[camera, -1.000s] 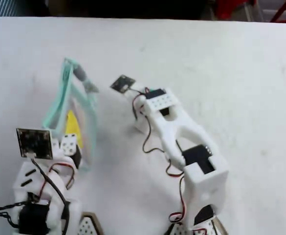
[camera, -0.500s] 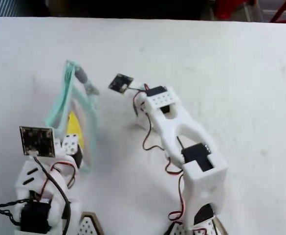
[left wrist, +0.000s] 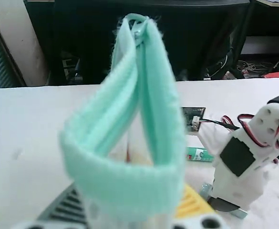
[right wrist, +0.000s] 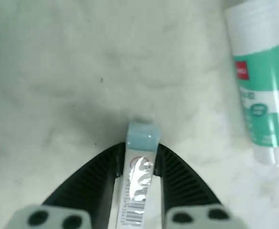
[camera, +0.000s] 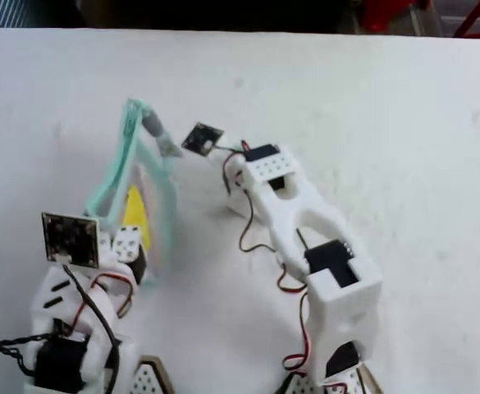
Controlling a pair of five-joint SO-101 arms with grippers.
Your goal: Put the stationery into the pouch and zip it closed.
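In the left wrist view the pouch (left wrist: pixel 125 186) is blurred, and its lower part runs off the bottom edge. It hides most of the left tool (left wrist: pixel 129 212) that grips it; one grey ribbed finger (left wrist: pixel 65 212) peeks out. Whether the yellow piece (left wrist: pixel 191 205) is another finger or lies in the pouch cannot be told. The glue stick (left wrist: pixel 199 154) is half hidden behind the right arm (left wrist: pixel 244 162), and the right wrist view's edge cuts it off. The right tool (right wrist: pixel 139 150) clamps a capped item (right wrist: pixel 140 136) whose rear is cut off; its kind is unclear. From above, the left arm (camera: pixel 67 328) and the right arm run off the bottom edge.
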